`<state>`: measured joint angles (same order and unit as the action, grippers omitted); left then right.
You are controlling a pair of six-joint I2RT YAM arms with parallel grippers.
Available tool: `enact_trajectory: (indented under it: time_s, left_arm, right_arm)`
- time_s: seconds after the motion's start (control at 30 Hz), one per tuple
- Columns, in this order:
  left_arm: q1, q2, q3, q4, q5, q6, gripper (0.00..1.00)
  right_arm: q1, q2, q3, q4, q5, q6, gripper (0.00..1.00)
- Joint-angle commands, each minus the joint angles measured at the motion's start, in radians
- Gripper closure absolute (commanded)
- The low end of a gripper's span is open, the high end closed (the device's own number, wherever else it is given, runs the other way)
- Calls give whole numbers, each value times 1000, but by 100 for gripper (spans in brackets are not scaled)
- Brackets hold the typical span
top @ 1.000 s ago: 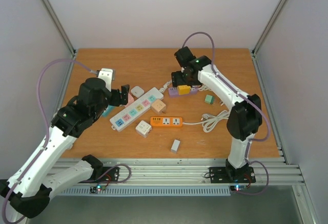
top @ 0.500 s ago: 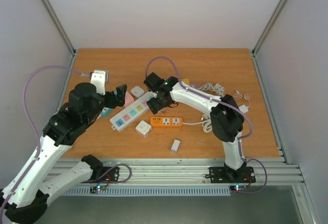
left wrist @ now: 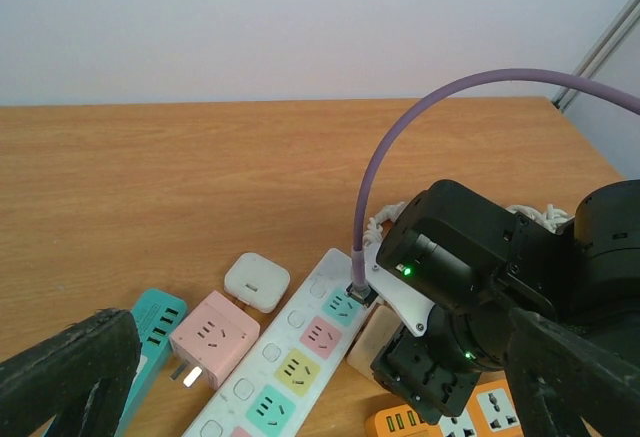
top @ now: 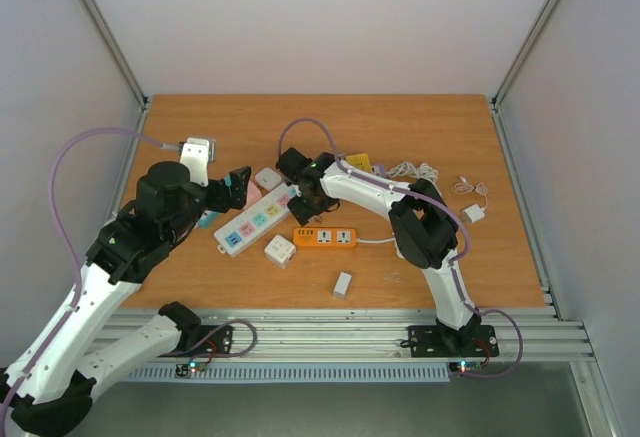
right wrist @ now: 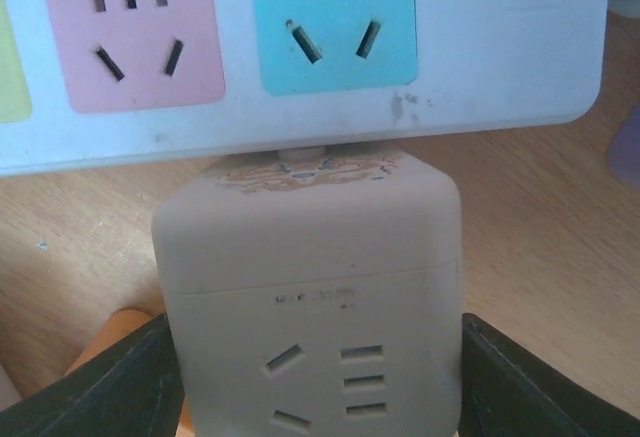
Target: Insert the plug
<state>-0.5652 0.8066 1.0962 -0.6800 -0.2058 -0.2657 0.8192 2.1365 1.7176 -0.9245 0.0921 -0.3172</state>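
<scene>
Wooden table point(top: 450, 137), plain white walls point(top: 320, 17) all round. The plug point(right wrist: 310, 257) is a scuffed beige cube with a socket on top, lying right against the white power strip point(right wrist: 500, 57) by its blue socket point(right wrist: 335, 67), prongs hidden. The right tool point(top: 303, 200) flanks it closely, can't tell if it's pinching; the left tool point(top: 236, 185) gapes wide, empty.

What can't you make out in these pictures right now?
Right wrist: underside of the adapter, turned away from the camera; whether the fingers touch it, cut off by the bottom edge.
Top view: the adapter, covered by the right gripper.
Left wrist: near end of the strip, past the bottom edge.
</scene>
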Motion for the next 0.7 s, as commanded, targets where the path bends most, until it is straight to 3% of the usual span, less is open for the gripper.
enact_trajectory:
  time_s: [0.0, 0.27, 0.43, 0.67]
  left_arm:
    - [-1, -4, -14, 66, 16, -13, 1]
    - [0, -8, -22, 57, 32, -31, 1]
    - [-1, -27, -40, 85, 64, -85, 1]
    - [-1, -42, -70, 185, 215, -179, 1]
  right_arm:
    - [6, 19, 26, 26, 29, -7, 32]
    - [6, -85, -65, 173, 53, 1, 46]
    - [5, -294, -202, 344, 4, 31, 48]
    - [-2, -582, -337, 441, -111, 112, 48]
